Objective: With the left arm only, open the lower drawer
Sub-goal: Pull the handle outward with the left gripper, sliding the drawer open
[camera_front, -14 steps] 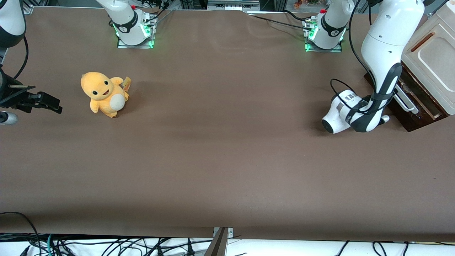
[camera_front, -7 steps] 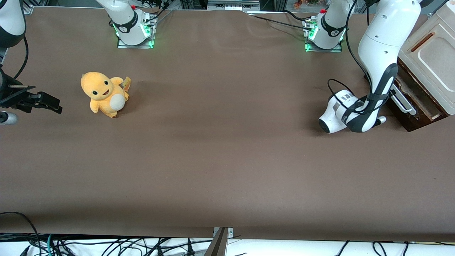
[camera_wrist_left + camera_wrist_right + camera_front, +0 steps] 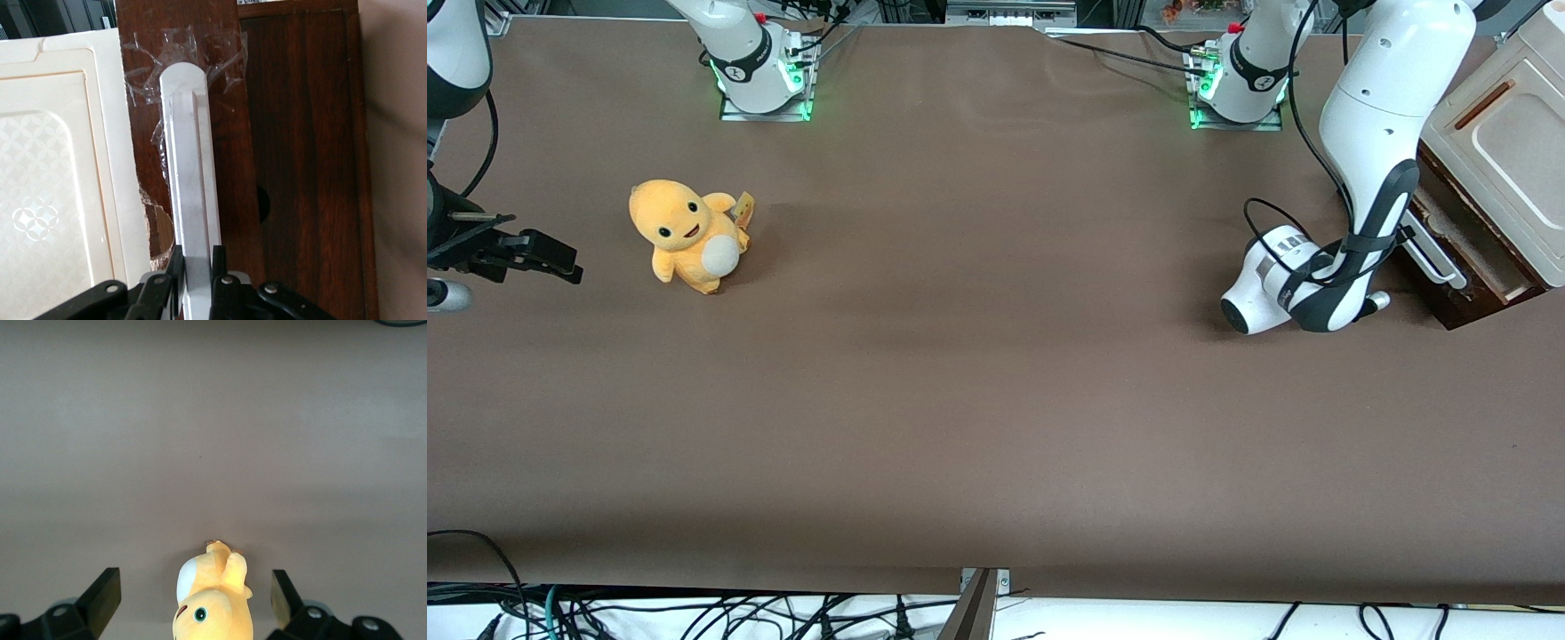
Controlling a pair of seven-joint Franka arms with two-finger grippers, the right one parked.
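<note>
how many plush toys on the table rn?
1. The yellow plush toy sits toward the parked arm's end of the table. None near the lower drawer, where the left arm's gripper is shut on the white handle. None seem hidden.

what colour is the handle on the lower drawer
White. The lower drawer has a long white bar handle, gripped by the gripper; the left wrist view shows it best.

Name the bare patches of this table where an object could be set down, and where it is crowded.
Bare: the brown table between the plush toy and the left arm. Crowded: the working arm's end, where the gripper grips the lower drawer's white handle.
</note>
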